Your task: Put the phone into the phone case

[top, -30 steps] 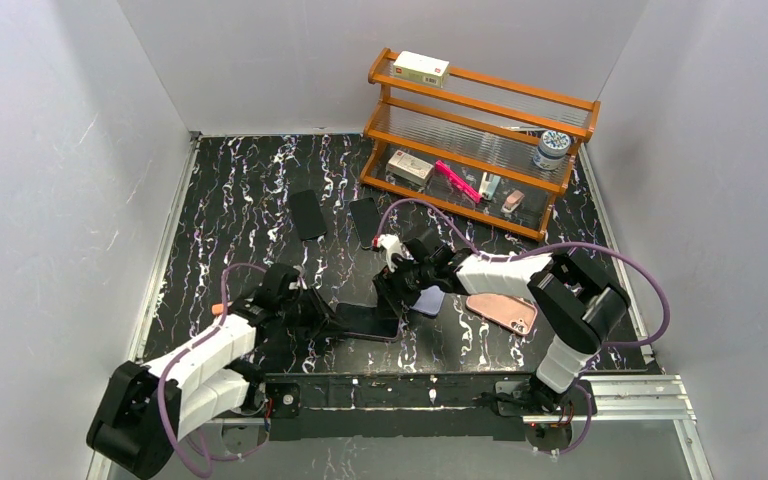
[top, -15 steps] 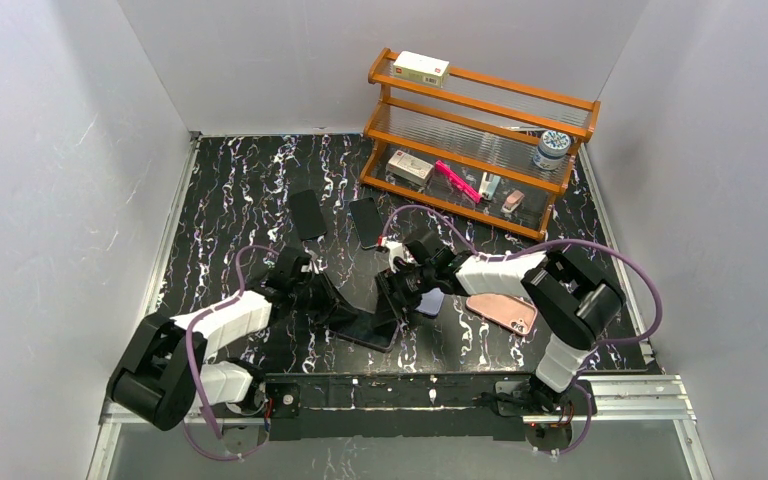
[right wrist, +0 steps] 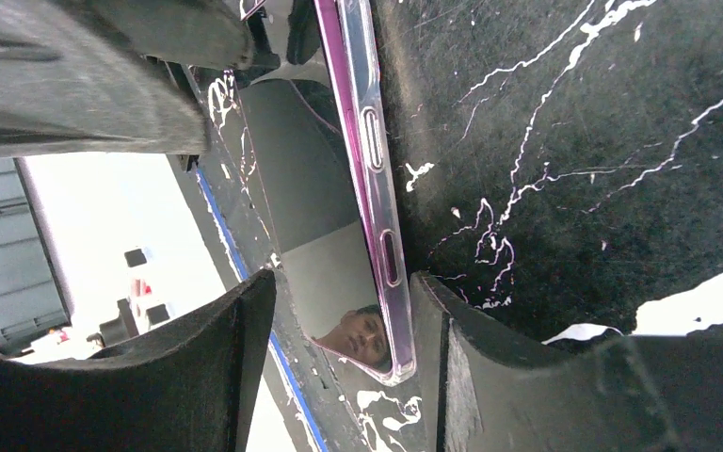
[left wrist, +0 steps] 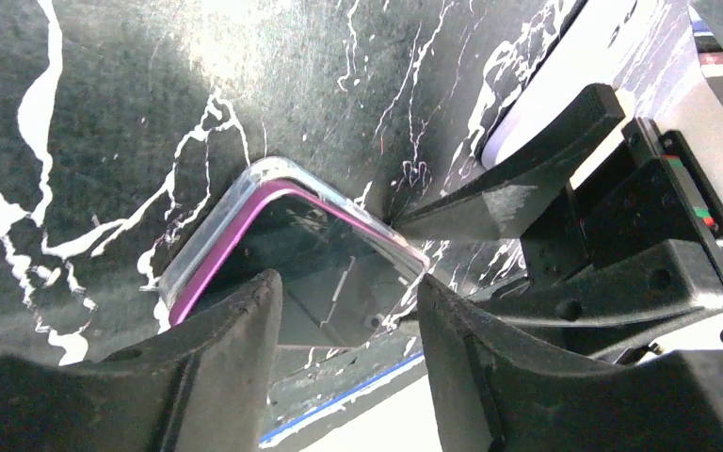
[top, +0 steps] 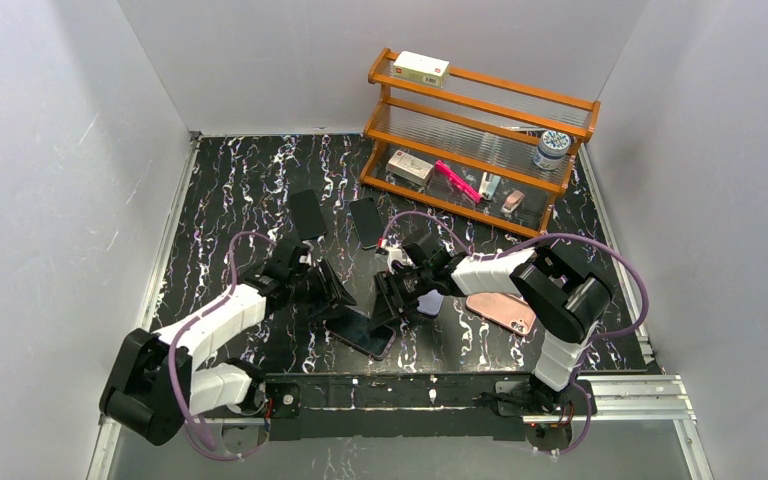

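Between left gripper (top: 335, 292) and right gripper (top: 388, 300) lies one phone (top: 360, 337) in one case (left wrist: 183, 258).

Top view bright, even, sharp. Wrist views close: near edges blurred, overexposed patches, reflections on phone (right wrist: 320, 207) glass.

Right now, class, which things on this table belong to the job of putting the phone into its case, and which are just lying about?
Job in hand: phone; clear phone case around it; left gripper and right gripper, both straddling it.

Lying about: dark phone; second dark phone; pink phone; wooden shelf with its box and jar.
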